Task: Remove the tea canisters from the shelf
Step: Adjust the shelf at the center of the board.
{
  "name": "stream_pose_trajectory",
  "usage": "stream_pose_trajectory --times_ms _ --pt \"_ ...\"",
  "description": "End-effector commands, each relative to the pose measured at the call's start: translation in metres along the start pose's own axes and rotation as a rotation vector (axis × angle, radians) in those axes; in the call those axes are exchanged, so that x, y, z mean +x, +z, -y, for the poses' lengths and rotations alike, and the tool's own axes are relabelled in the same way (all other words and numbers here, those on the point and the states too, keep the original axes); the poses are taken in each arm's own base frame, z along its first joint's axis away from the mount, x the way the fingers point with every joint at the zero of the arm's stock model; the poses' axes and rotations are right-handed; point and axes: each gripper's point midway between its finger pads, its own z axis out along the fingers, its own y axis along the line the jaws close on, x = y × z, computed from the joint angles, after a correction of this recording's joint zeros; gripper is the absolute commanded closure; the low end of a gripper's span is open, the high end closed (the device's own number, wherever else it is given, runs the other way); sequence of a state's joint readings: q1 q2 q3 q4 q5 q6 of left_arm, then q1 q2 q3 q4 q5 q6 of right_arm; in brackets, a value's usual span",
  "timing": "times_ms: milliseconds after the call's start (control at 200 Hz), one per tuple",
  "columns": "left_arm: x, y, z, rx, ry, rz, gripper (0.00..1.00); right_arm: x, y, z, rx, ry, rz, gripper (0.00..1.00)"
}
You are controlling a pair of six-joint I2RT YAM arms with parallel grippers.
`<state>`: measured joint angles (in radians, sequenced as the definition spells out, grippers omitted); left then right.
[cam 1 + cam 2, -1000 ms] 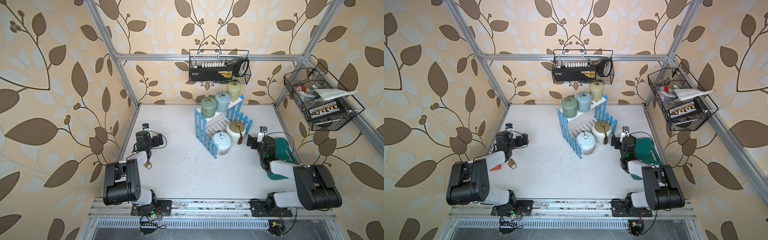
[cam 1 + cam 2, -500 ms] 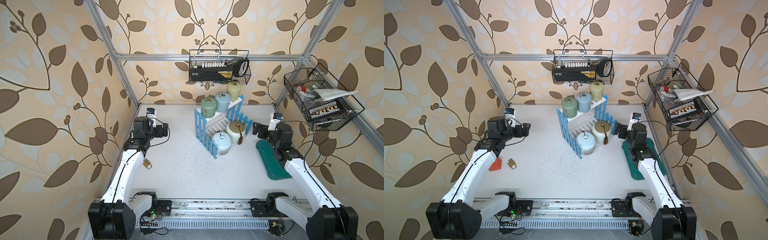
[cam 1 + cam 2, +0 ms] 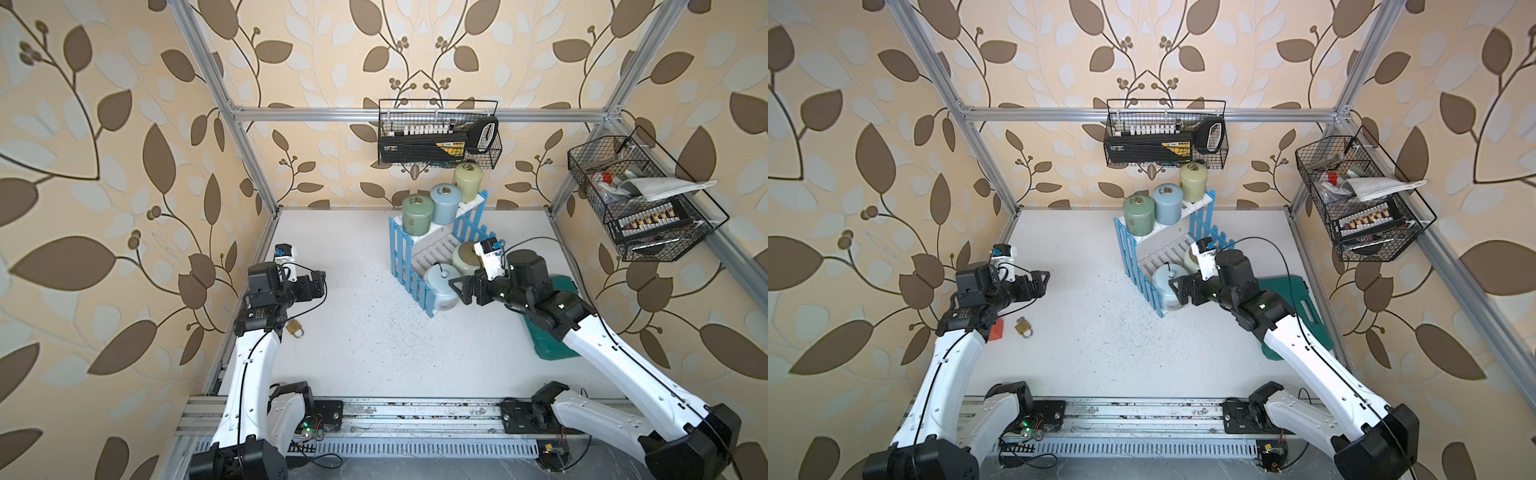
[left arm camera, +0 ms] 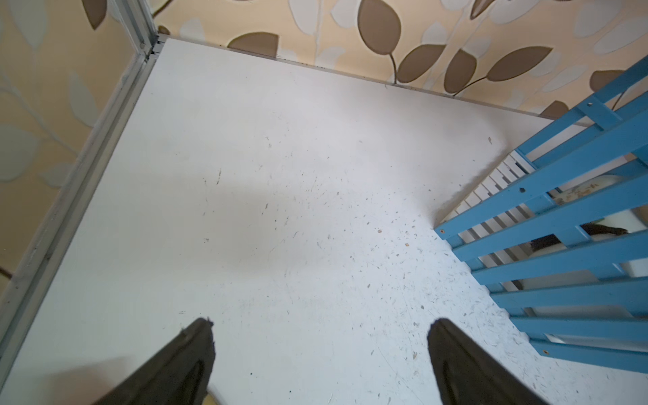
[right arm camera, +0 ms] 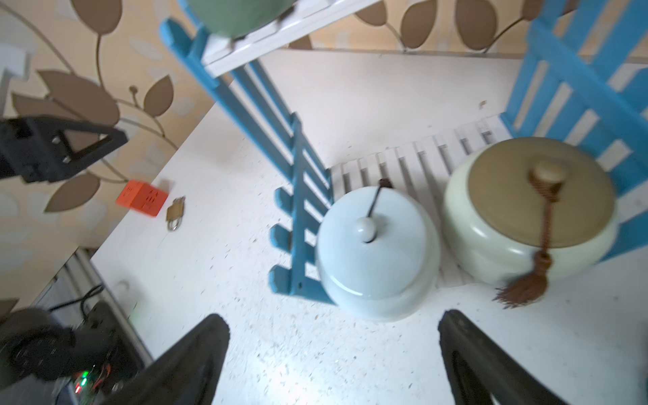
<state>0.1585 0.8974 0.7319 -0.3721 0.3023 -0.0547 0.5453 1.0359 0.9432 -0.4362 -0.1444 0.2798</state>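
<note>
The shelf [image 3: 409, 266] stands at the back middle of the table. Its upper board carries a sage green canister [image 3: 417, 216], a grey-blue one [image 3: 445, 203] and a pale yellow-green one [image 3: 467, 182]. On the lower board sit a squat pale blue canister [image 5: 377, 252] and a cream canister [image 5: 529, 217] with a brown tassel. My right gripper [image 3: 455, 291] is open just in front of the pale blue canister [image 3: 440, 286], not touching it, its fingers empty [image 5: 333, 321]. Over bare table left of the shelf, my left gripper [image 3: 322, 282] is open and empty [image 4: 321, 326].
A brass padlock [image 3: 294, 329] and an orange block [image 3: 995, 330] lie by the left arm. A teal board [image 3: 552, 324] lies under the right arm. Black wire baskets hang on the back wall [image 3: 438, 133] and the right wall [image 3: 640, 199].
The right gripper has swung left and forward from beside the cream canister to the front of the pale blue one. The left gripper has shifted slightly toward the front.
</note>
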Motion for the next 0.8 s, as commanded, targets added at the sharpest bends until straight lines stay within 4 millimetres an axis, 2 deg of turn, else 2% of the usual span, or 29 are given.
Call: stream_pose_trajectory --times_ms 0,120,280,380,545,795 --pt "-0.012 -0.003 0.009 0.063 0.022 0.058 0.02 0.017 0.0 -0.022 -0.003 -0.056 -0.085 0.05" --pt "-0.009 -0.002 0.007 0.058 0.024 0.056 0.01 0.029 0.008 -0.054 -0.068 -0.09 -0.129 0.08" --pt "-0.011 -0.004 0.006 0.051 0.027 0.062 0.01 0.047 0.027 -0.069 -0.09 -0.091 -0.183 0.14" --pt "-0.011 -0.005 0.006 0.05 0.03 0.061 0.01 0.053 0.038 -0.071 -0.092 -0.08 -0.216 0.2" --pt "-0.011 -0.004 0.006 0.052 0.029 0.058 0.01 0.052 0.049 -0.068 -0.068 -0.081 -0.221 0.29" --pt "-0.01 -0.003 0.006 0.058 0.023 0.05 0.01 0.053 0.065 -0.051 0.036 -0.104 -0.219 0.4"
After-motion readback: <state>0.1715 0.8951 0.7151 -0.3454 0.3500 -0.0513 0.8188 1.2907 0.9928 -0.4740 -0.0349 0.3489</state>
